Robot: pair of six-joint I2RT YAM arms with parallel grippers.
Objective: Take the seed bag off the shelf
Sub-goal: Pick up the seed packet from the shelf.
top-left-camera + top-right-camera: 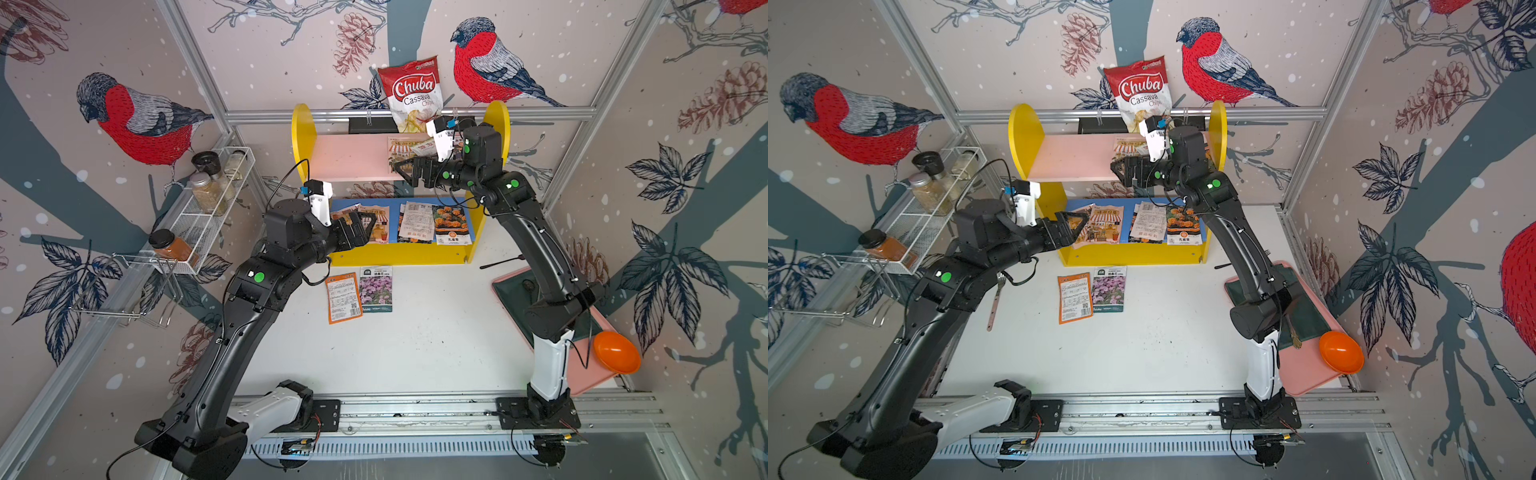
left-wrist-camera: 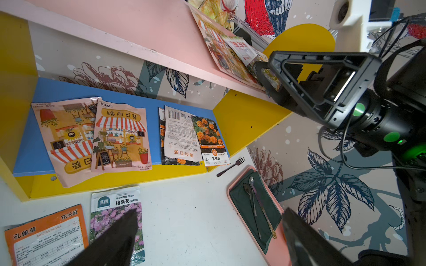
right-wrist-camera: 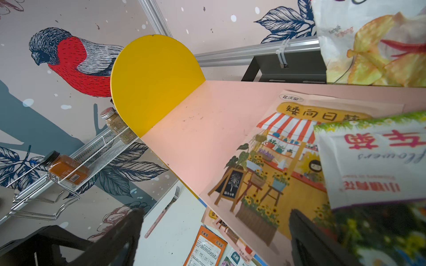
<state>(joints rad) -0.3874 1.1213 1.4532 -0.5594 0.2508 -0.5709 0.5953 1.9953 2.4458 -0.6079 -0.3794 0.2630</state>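
The yellow-sided shelf point(image 1: 303, 137) stands at upper centre in both top views; the right gripper point(image 1: 402, 173), spread wide and empty, hangs at the front edge of its pink upper board point(image 1: 353, 158); the left gripper point(image 1: 365, 228), likewise gaping and empty, sits before the blue lower board point(image 2: 57, 89); the sunflower seed bag point(image 3: 276, 161) lies at the right end of the pink upper board, another bag point(image 3: 368, 161) overlapping it.

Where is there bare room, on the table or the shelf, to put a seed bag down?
Free: the white table between the two loose packets, the pink tray and the front rail; the pink upper board from the yellow side panel to its packets. Crowded: the blue lower board, nearly covered by seed bags.
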